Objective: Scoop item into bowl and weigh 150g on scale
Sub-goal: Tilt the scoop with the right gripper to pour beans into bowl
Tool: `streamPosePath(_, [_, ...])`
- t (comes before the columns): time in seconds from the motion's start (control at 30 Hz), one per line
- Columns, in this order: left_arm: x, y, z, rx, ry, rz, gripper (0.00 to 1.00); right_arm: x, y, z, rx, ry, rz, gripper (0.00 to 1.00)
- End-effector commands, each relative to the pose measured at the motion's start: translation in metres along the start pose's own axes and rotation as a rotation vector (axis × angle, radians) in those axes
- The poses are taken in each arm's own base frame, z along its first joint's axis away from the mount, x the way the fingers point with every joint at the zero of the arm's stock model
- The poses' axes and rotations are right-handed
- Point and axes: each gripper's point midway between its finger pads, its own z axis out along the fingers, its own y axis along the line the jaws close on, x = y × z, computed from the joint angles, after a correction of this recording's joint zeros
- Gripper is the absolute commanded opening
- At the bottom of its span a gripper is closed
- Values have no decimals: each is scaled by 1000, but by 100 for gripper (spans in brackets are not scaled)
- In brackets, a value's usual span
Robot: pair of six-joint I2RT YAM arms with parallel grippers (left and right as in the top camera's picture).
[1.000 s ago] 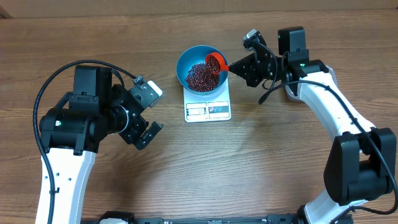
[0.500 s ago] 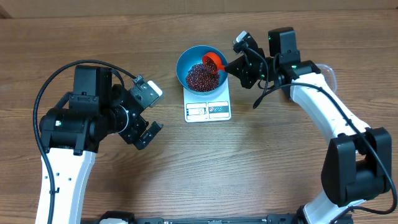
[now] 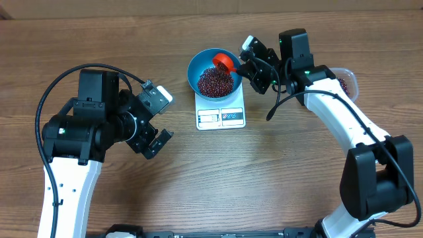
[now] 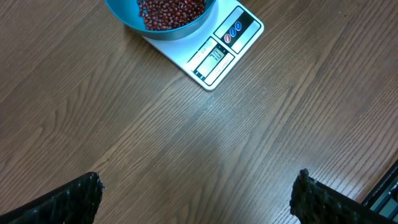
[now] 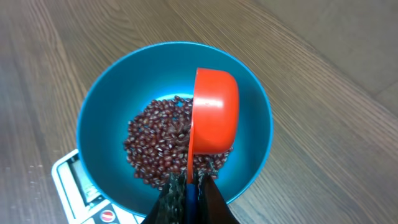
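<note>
The blue bowl (image 3: 198, 64) stands on the white scale (image 3: 221, 117) and holds a pile of dark red beans (image 3: 213, 82). My right gripper (image 3: 242, 66) is shut on the handle of a red-orange measuring cup (image 3: 223, 61), held over the bowl's right side. In the right wrist view the cup (image 5: 215, 112) is rolled onto its side above the beans (image 5: 152, 149), its outside facing the camera, inside the bowl's rim (image 5: 99, 112). My left gripper (image 3: 162, 120) hangs open over bare table to the left of the scale, nothing between its fingers (image 4: 59, 202).
A clear tub (image 3: 345, 78) with beans sits at the right, mostly hidden behind my right arm. The scale's display and buttons (image 4: 222, 46) face the table's front. Wooden tabletop lies all around.
My right gripper has moved left with the cup, further over the bowl, uncovering the tub behind the arm. The left arm has not moved.
</note>
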Motion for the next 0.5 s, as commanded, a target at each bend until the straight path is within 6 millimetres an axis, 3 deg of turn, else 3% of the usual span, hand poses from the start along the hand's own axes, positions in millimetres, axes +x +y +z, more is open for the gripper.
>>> streamPosePath(0.0, [1, -1, 2, 5, 5, -10, 100, -7, -9, 2, 62, 17, -60, 4])
streamPosePath(0.23, [1, -1, 2, 5, 5, -10, 100, -14, -3, 3, 79, 25, -134, 4])
streamPosePath(0.47, [1, -1, 2, 5, 5, -10, 100, -30, -7, -13, 151, 18, -163, 4])
